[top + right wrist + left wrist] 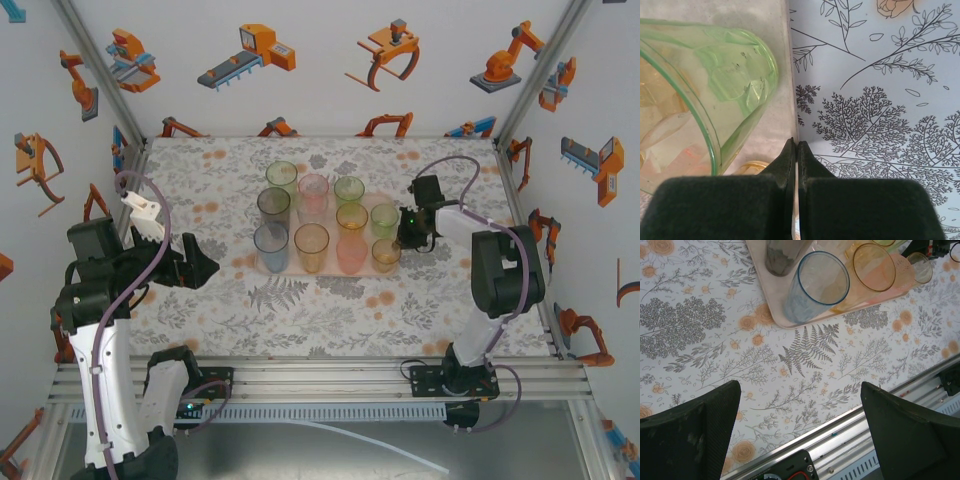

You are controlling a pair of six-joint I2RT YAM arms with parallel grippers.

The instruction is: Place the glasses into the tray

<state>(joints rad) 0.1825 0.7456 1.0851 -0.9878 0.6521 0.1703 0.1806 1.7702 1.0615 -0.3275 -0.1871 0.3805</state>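
Glasses [311, 245] seemingly all on tray [776, 297] | right fingers [865, 210] closed, empty, tray's 3 o'clock | left fingers [685, 440] spread, empty | rise straight, sparing glasses

Glasses [312, 245] green, pink, grey, blue, amber; tray [760, 270] pink-beige; table [330, 310] floral

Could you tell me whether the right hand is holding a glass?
No, the right hand is closed on nothing, beside the green glass.

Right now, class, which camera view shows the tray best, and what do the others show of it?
Top external: the whole tray with the glasses standing on it. Left wrist gives one corner and its rim; right wrist, a strip along its edge.
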